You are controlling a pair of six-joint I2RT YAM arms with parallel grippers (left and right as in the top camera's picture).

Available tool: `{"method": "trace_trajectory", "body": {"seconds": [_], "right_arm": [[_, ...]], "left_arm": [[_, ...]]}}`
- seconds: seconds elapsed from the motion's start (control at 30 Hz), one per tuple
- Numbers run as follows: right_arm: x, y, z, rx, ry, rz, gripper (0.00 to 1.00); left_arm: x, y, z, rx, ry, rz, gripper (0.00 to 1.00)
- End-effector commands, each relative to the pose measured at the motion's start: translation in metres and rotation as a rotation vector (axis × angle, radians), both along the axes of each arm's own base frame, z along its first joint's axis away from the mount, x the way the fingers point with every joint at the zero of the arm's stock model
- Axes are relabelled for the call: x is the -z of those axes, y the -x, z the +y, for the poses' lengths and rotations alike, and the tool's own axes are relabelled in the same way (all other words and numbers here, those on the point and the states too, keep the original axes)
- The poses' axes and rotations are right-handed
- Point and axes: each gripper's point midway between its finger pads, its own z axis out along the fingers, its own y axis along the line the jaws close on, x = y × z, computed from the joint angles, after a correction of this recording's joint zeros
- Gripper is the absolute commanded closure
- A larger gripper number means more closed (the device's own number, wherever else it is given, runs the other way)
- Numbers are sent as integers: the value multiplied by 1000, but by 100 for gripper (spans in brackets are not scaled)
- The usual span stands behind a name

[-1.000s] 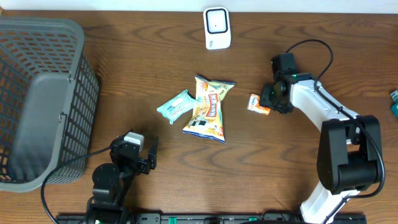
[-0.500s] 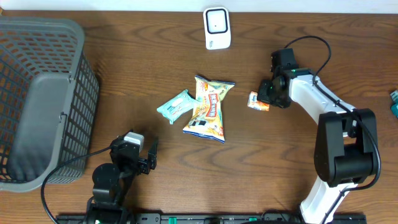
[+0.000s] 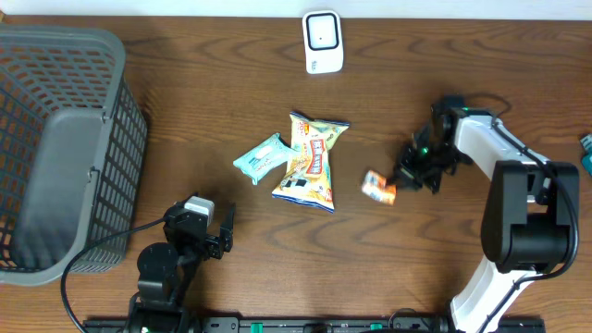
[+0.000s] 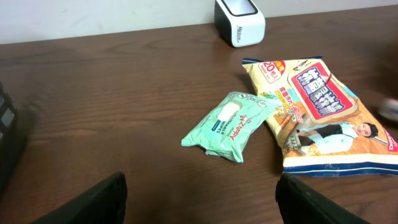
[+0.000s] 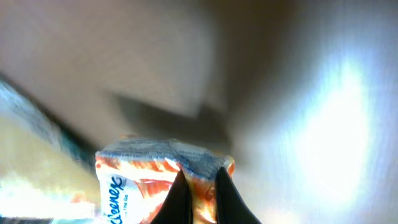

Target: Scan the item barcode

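A small orange and white Kleenex tissue pack (image 3: 378, 188) is pinched at its edge by my right gripper (image 3: 405, 176), right of the table's middle. In the right wrist view the pack (image 5: 140, 183) fills the lower left, and the two dark fingertips (image 5: 178, 200) are shut on its corner; this view is blurred. The white barcode scanner (image 3: 323, 42) stands at the back centre, well away from the pack. My left gripper (image 3: 211, 231) rests open near the front edge, with nothing between its fingers (image 4: 87, 202).
A yellow snack bag (image 3: 313, 162) and a mint-green wipes pack (image 3: 262, 157) lie in the middle of the table. At the far left stands a grey mesh basket (image 3: 65, 139). A teal object (image 3: 586, 153) pokes in at the right edge.
My right gripper has shut on the tissue pack and carried it from beside the snack bag's right toward the front of the table. The left arm has not moved.
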Motion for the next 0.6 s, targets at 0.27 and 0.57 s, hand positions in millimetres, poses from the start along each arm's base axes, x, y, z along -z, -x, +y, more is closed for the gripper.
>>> {"method": "trace_trajectory", "body": {"seconds": [0.27,0.57], "right_arm": [[-66,63,21,116,-248,329,99],[-108,85,39,29,-462,365,99]], "left_arm": [[14,4,-1,5,14,49,23],[14,4,-1,5,14,49,23]]}}
